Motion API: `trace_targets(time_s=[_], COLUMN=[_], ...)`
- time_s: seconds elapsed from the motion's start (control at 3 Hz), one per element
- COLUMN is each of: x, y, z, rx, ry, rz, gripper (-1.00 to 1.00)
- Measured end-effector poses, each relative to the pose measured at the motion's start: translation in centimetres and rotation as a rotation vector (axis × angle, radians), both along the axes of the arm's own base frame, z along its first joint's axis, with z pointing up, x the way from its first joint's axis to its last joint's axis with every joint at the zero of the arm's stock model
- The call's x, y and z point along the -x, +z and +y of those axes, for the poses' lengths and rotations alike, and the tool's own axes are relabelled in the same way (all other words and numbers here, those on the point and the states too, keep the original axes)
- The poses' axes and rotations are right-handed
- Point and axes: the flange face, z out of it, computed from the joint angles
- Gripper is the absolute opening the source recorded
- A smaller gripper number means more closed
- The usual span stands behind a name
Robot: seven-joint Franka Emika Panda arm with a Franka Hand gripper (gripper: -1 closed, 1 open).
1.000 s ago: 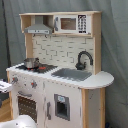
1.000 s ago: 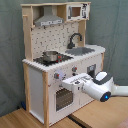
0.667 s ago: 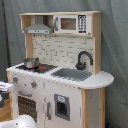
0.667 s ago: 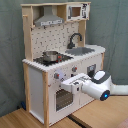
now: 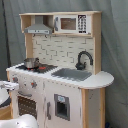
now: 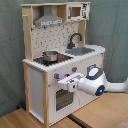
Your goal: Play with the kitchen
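The kitchen [image 5: 65,97] is a tall toy of white panels and light wood. It has a black faucet [image 5: 84,59], a grey sink [image 5: 72,75], a steel pot [image 5: 31,63] on the stovetop, a range hood [image 5: 39,27] and a microwave [image 5: 75,23]. In the second exterior view the kitchen [image 6: 35,85] faces my arm, which reaches in from the second exterior view's right. My gripper [image 6: 62,80] is at the top edge of the oven door [image 6: 62,99], just under the knobs. In the first exterior view only a white piece of the gripper [image 5: 7,86] shows at the left edge.
A grey curtain [image 5: 115,45] hangs behind the kitchen. It stands on a wooden surface [image 6: 30,120]. The white arm [image 6: 95,82] crosses in front of the lower right cabinet. A white robot part [image 5: 20,121] fills the first exterior view's bottom left corner.
The gripper has shifted a little toward the second exterior view's left, closer along the oven door's top edge. The kitchen and pot have not moved.
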Motion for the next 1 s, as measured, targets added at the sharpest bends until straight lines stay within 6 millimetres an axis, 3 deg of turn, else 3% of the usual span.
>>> trace_targets(time_s=[0.67,1.0], x=[-3.8,-3.8], y=[0.7,0.6], z=[2.4,2.4], rx=[-0.035,-0.035], ry=[0.024,0.024], rz=[0.005,0.005], gripper=[1.00,-1.00])
